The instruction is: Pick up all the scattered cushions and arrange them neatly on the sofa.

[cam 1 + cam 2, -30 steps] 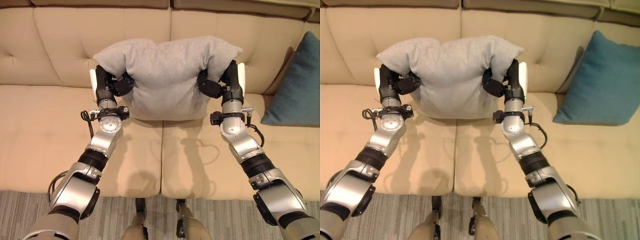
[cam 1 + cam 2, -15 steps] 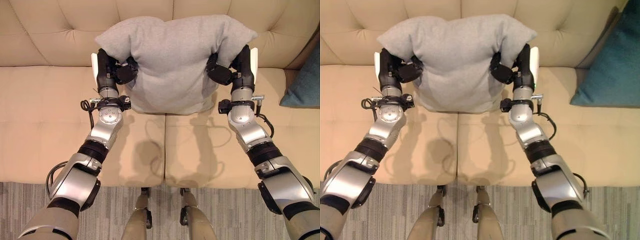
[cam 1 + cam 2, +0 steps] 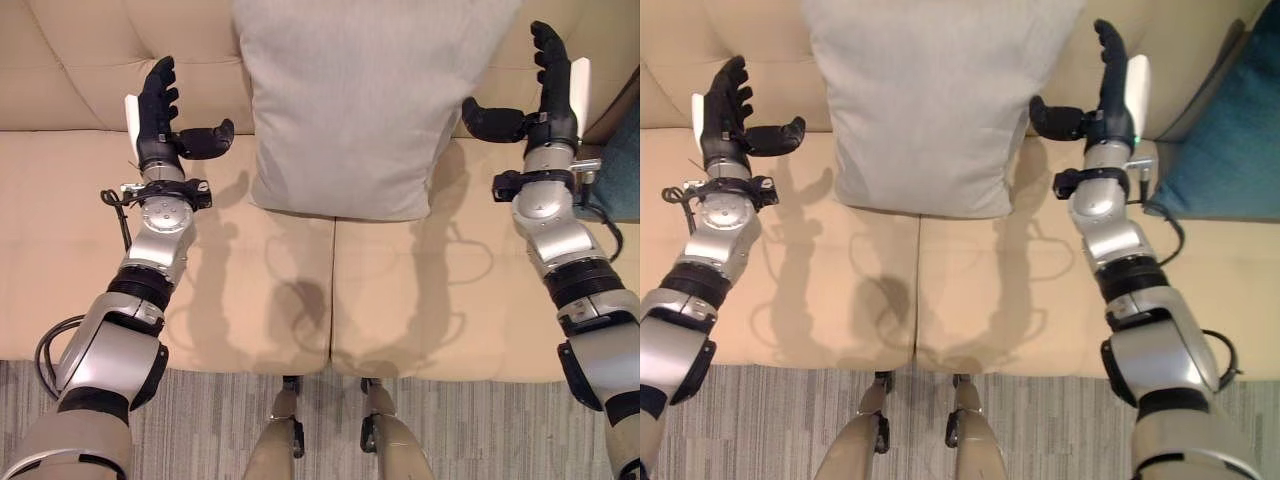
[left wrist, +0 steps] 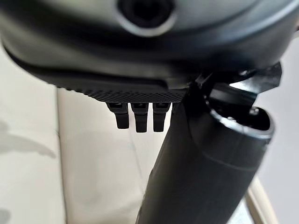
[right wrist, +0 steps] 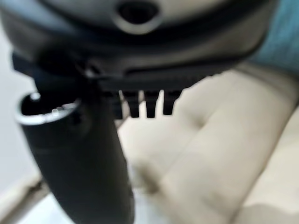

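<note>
Robot hands [image 3: 165, 125] released grey cushion [image 3: 355, 100].

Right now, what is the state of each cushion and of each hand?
Grey cushion: upright against the sofa backrest, released.
Teal cushion: leaning in the sofa corner.
Left hand: open, apart from the grey cushion.
Right hand: open, holding nothing.

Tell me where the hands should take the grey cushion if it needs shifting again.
The grey cushion leans upright against the sofa backrest, wide and soft. Probably best to take both side edges at once, left hand coming in from its left, right hand from its right; both are open and level with its upper half.
</note>
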You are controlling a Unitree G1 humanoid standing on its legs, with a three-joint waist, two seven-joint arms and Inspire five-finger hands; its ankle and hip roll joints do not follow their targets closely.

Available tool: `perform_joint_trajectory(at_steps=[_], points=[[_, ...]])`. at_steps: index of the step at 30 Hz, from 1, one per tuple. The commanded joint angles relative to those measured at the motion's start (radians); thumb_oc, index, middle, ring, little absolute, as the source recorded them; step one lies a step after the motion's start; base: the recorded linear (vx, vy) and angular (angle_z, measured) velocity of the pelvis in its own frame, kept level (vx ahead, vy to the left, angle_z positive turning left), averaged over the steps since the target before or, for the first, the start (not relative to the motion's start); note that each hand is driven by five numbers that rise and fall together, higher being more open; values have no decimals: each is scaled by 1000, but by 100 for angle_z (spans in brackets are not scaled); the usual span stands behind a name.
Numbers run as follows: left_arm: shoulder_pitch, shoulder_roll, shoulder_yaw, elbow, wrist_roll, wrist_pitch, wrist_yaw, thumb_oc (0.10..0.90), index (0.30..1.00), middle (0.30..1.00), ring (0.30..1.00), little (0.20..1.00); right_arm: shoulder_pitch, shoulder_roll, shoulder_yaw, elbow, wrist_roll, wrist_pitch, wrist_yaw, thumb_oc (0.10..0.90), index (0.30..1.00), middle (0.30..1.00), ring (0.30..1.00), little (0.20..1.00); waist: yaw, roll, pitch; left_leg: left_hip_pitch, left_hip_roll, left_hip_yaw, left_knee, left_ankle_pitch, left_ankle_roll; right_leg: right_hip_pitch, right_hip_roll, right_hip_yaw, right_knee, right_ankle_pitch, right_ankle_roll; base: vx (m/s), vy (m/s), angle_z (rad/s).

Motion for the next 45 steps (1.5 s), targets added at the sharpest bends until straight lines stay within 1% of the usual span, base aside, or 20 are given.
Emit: perform_joint_trajectory(at_steps=[1,2,5,6,7,10,11,15,18,19,21,23,26,29,36,40,41,43,44,45], points=[[105,73,90,-120,6,-86,-9,800,900,900,900,900,108,-43,-125,-68,25,-49,-6,800,900,900,900,900,4,-33,-100,63,-50,-20,0,-94,-54,67,-10,-6,4,-85,125,50,0,7],[110,73,90,-124,7,-85,-8,800,900,900,900,900,115,-42,-128,-72,23,-48,-6,800,900,900,900,900,4,-33,-102,64,-50,-20,0,-94,-54,68,-10,-6,4,-85,125,50,-2,11],[299,17,182,-254,18,-89,-23,800,900,900,900,900,302,23,-239,-169,25,-57,17,800,900,900,900,900,5,-38,-115,99,-45,-21,0,-106,-51,106,-8,-9,4,-98,121,53,-2,8],[304,17,182,-258,20,-87,-22,800,900,900,900,900,308,25,-241,-173,24,-56,16,800,900,900,900,900,5,-38,-117,100,-45,-21,0,-107,-51,107,-8,-9,4,-99,121,56,-7,1],[421,-27,213,-334,47,-81,-39,800,900,900,900,900,426,73,-292,-218,16,-54,39,800,900,900,900,900,5,-43,-122,127,-42,-20,0,-109,-50,138,-10,-13,4,-103,118,64,-4,-2],[666,-149,272,-439,94,-52,-90,800,900,900,900,900,673,177,-361,-296,-50,-40,97,800,900,900,900,900,6,-51,-119,212,-34,-18,0,-131,-47,230,-13,-19,4,-129,114,110,-1,0],[669,-149,272,-441,94,-52,-89,800,900,900,900,900,675,178,-362,-298,-51,-39,97,800,900,900,900,900,6,-52,-119,211,-35,-18,0,-127,-46,229,-15,-20,4,-126,114,86,-1,-1],[885,-233,319,-475,123,-15,-147,800,900,900,900,900,859,259,-405,-341,-128,-18,144,800,900,900,900,900,10,-53,-116,293,-26,-7,0,-140,-41,311,-15,-32,4,-148,111,78,-16,-3],[1004,-286,310,-418,157,28,-197,800,900,900,900,900,955,328,-369,-287,-177,0,192,800,900,900,900,900,18,-50,-107,381,-19,-2,0,-153,-33,399,-13,-38,4,-168,105,65,-9,-3],[1006,-286,310,-419,157,28,-197,800,900,900,900,900,956,328,-368,-286,-177,0,192,800,900,900,900,900,18,-50,-103,385,-19,-2,0,-154,-33,404,-13,-38,4,-169,105,57,-17,-7],[1061,-321,288,-327,215,60,-225,800,900,900,900,900,1003,379,-313,-220,-231,9,235,800,900,900,900,900,25,-48,-102,450,-15,1,0,-166,-22,470,-9,-41,4,-185,103,16,-7,-2],[1065,-335,272,-252,254,71,-228,800,900,900,900,900,1019,406,-290,-185,-239,9,248,800,900,900,900,900,29,-49,-102,483,-14,4,0,-173,-16,503,-7,-39,4,-192,101,20,-6,5],[1054,-374,255,-26,334,90,-224,800,900,900,900,900,1020,439,-232,-71,-272,10,256,800,900,900,900,900,38,-50,-105,553,-17,6,0,-201,-3,568,-4,-27,4,-210,98,51,20,-3],[1043,-385,252,67,371,98,-217,800,900,900,900,900,1014,448,-209,5,-279,14,256,800,900,900,900,900,43,-52,-105,592,-21,6,0,-220,5,603,-6,-22,4,-218,99,51,48,-6],[1040,-387,260,91,375,100,-209,800,900,900,900,900,1008,456,-203,90,-278,25,245,800,900,900,900,900,65,-68,-92,610,-30,-1,0,-234,22,618,-13,-10,4,-204,106,-22,62,-10],[1027,-378,253,94,366,99,-207,800,900,900,900,900,991,462,-194,117,-277,36,242,800,900,900,900,900,71,-67,-49,602,-33,-13,3,-226,43,542,-25,5,158,-220,108,-113,37,-9],[1027,-378,253,94,366,99,-207,800,900,900,900,900,991,462,-194,117,-277,36,242,800,900,900,900,900,72,-67,-49,602,-33,-13,3,-226,43,542,-25,5,158,-220,108,-142,-6,-16],[1001,-367,236,90,369,97,-202,800,900,900,900,900,979,469,-195,133,-269,41,239,800,900,900,900,900,58,-64,-21,580,-33,-38,19,-215,50,505,-7,72,238,-243,115,-197,-14,-3],[985,-362,220,84,377,93,-198,800,900,900,900,900,975,470,-194,150,-265,43,236,800,900,900,900,900,50,-58,-19,546,-37,-62,33,-202,53,493,11,136,293,-257,112,-241,-36,18],[976,-361,214,80,378,92,-196,800,900,900,900,900,980,472,-195,150,-261,43,234,800,900,900,900,900,48,-59,-25,527,-41,-78,37,-196,53,496,17,164,314,-264,107,-249,-85,36]])
